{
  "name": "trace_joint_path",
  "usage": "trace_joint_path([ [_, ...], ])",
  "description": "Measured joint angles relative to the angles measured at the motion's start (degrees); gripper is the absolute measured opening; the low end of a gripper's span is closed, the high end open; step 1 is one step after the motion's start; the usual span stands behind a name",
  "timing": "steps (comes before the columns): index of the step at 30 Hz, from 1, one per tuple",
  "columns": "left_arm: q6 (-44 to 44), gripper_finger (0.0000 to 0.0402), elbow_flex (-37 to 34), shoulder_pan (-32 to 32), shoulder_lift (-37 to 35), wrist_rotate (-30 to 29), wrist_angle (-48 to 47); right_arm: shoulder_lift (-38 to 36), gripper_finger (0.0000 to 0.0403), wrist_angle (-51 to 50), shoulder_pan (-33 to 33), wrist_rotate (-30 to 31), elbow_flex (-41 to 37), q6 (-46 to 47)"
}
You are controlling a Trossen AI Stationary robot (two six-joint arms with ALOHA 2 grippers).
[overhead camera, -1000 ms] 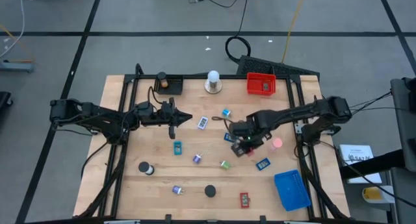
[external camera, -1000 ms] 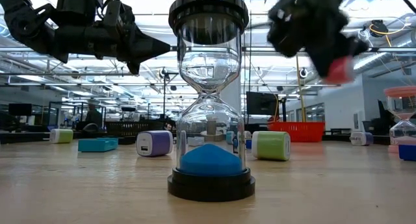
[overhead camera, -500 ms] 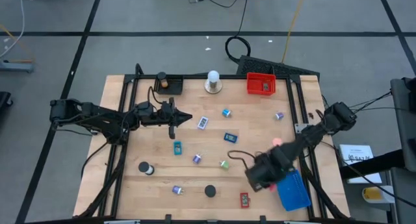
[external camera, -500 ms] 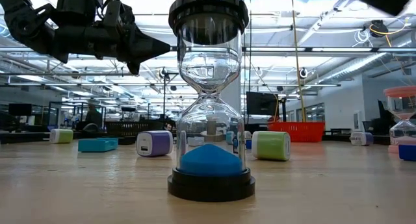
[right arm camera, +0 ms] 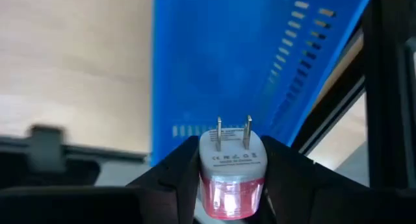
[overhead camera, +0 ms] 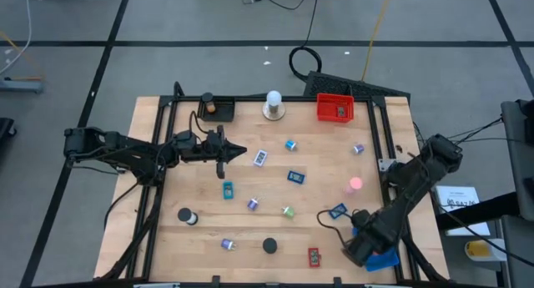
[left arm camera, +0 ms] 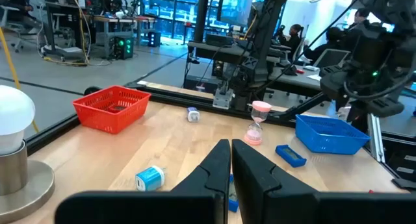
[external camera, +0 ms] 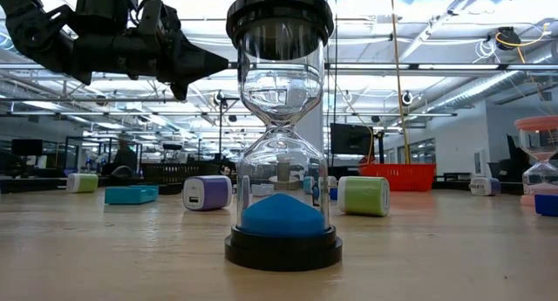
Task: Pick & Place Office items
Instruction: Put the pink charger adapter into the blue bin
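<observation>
Right gripper [right arm camera: 224, 178] is seen clamped on a red plug adapter [right arm camera: 231, 165], prongs pointing forward, held above the blue tray [right arm camera: 260, 68] at the table's near right corner. In the high view the right arm is stretched over that blue tray [overhead camera: 385, 259], so a drop into it is judged to be the step in hand. Left gripper [left arm camera: 231, 162] is closed with nothing between its fingers and is parked in the air over the left-centre of the table. Other office items are left scattered on the wood: a blue hourglass [external camera: 281, 135], a pink hourglass [overhead camera: 355, 184], a blue flat piece [overhead camera: 337, 211] just beside the tray, a red flat piece [overhead camera: 314, 256], small chargers [overhead camera: 288, 211]. A red basket [overhead camera: 335, 108] is at the far edge with an item already in it. Risk: if the adapter is released while too near the tray's edge, it could be bounced off the rim onto the table or floor; a release from height could make it roll out.
</observation>
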Motion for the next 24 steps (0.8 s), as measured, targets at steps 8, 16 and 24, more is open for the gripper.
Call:
trace_joint_path([
  [8, -1.09, 0.0019, 0.00, 0.00, 0.00, 0.02, 0.04, 0.00, 0.0135, 12.16, 1.64, 0.08, -8.86, 0.48],
  [16, -1.13, 0.0019, 0.00, 0.00, 0.00, 0.02, 0.17, 0.02, 0.0139, 20.67, 1.99, -0.07, -13.15, 0.46],
  [24, -1.15, 0.0019, 0.00, 0.00, 0.00, 0.02, 0.22, 0.02, 0.0161, 23.22, 3.00, -0.16, -13.20, 1.98],
])
